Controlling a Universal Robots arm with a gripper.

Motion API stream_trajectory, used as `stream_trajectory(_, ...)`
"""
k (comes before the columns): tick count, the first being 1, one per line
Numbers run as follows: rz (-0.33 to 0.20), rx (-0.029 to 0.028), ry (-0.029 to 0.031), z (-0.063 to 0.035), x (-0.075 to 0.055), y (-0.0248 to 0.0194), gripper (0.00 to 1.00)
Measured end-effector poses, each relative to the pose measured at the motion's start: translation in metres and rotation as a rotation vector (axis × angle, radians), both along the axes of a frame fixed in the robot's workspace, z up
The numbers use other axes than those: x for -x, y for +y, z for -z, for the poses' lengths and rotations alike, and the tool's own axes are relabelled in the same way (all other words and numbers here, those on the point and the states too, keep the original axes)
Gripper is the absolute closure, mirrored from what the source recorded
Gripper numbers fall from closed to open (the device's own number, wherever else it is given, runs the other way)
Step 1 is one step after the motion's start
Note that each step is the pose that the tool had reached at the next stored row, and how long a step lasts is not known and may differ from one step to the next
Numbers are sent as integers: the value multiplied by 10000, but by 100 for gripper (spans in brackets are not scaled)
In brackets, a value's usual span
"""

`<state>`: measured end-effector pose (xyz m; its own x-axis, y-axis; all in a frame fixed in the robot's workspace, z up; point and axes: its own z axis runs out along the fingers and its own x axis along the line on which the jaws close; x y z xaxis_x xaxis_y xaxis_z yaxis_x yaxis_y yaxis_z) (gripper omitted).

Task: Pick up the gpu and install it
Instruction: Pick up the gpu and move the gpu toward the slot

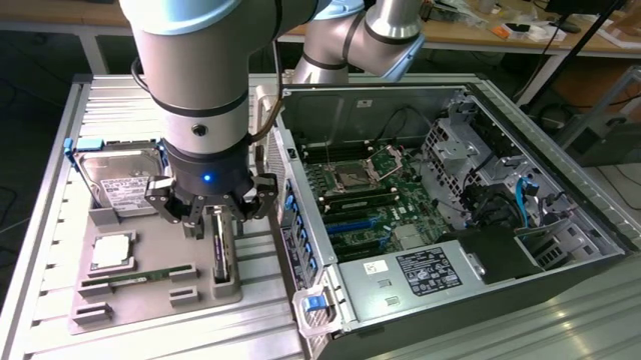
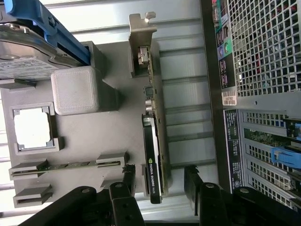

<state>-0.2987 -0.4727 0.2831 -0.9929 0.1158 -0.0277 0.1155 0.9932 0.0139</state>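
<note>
Exterior view: the gripper (image 1: 218, 223) hangs straight down over the tray (image 1: 140, 301), above the tray's edge nearest the case (image 1: 350, 112). Its jaws are spread wide and pinch nothing. The gpu (image 1: 224, 259) stands on its long edge in a slot along that same edge of the tray. It is directly under the gripper, and the card's upper edge reaches up into the gap between the fingers.

In the wrist view the gpu runs lengthwise away from the gripper. Its silver bracket (image 2: 141, 40) is at the far end and its black fan shroud at the near end. The near end lies between the two fingers (image 2: 126, 186), closer to one than to the other. The gap to the farther finger is wide and shows mostly the ribbed metal table beyond the tray's edge. The gap to the nearer finger is thin, and I cannot tell whether that finger touches the shroud. The card sits upright and seated in its slot.

Three other parts share the tray, all on the half away from the case:
- A hard drive (image 1: 122, 187) leans in a blue-edged holder at one end of the tray.
- A cpu (image 1: 112, 251) lies flat in a square pocket near the tray's middle.
- A green memory stick (image 1: 140, 278) stands in a narrow slot toward the other end, well apart from the gripper.

The case stands just beside the tray with its side open, and the motherboard (image 1: 365, 195) is exposed inside.
</note>
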Motion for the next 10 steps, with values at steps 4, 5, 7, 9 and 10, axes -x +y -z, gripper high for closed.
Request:
stream_trajectory(4, 4, -2, -4, 11, 0, 1, 46)
stream_trajectory(5, 19, 0, -1, 15, 0, 2, 46)
stream_trajectory(7, 72, 1, 0, 28, 1, 10, 46)
stream_trajectory(9, 126, 1, 1, 45, 0, 21, 46)
stream_trajectory(10, 156, 0, 0, 54, 0, 26, 46)
